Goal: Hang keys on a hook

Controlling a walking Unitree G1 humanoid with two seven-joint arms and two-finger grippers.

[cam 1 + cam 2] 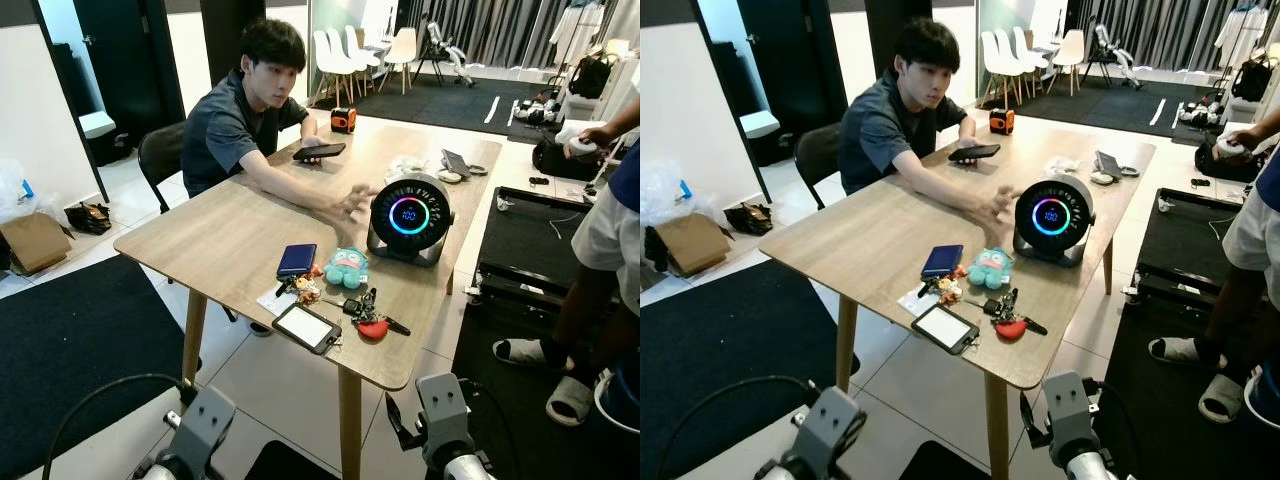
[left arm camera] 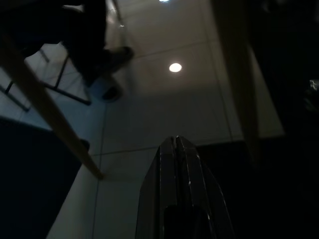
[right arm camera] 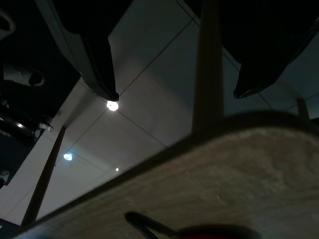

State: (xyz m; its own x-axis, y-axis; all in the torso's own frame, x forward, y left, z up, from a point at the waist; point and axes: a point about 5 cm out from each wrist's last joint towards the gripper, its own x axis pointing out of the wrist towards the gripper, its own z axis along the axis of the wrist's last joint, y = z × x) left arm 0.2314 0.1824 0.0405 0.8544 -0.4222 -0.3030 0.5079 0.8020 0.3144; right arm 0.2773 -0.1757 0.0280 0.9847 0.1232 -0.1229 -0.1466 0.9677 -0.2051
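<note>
Head stereo views look forward and down across the wooden table (image 1: 230, 240) from its near corner. The left wrist view faces the dim floor (image 2: 164, 109); the right wrist view skims the table edge (image 3: 219, 164) closely.

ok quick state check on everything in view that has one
keys: flat on the table, not hung
round display: lit, ring glowing
phone: dark screen, in the person's hand
card holder: flat near the table edge
left gripper: shut, low over the floor
right gripper: open, at the table edge
</note>
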